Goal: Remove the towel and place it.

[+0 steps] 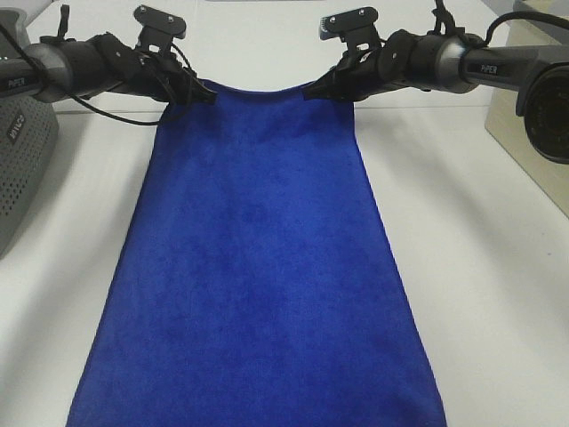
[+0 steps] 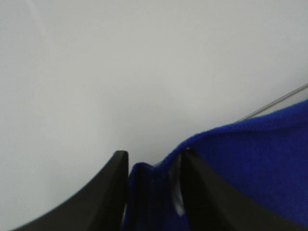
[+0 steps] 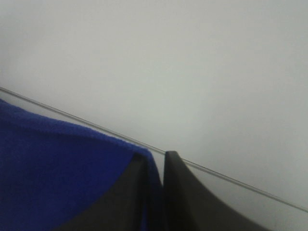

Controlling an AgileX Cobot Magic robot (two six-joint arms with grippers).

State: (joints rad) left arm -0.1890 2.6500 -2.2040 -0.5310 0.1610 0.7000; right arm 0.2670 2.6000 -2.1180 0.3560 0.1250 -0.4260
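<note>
The royal-blue towel (image 1: 258, 267) lies spread lengthwise down the white table (image 1: 480, 267), from the far side to the near edge. Its far edge sags slightly between the two grippers. My left gripper (image 1: 200, 96) is at the far left corner. In the left wrist view its fingers (image 2: 155, 159) stand apart, a bunched fold of towel (image 2: 250, 159) lies loose between them, and a strip of inner pad shows. My right gripper (image 1: 311, 92) is at the far right corner. There the fingers (image 3: 155, 156) are close together with a thin edge of towel (image 3: 57, 163) pinched between them.
A grey perforated object (image 1: 22, 169) stands at the left edge of the table. A pale wooden box (image 1: 524, 133) sits at the far right beside the right arm. Bare white tabletop flanks the towel on both sides.
</note>
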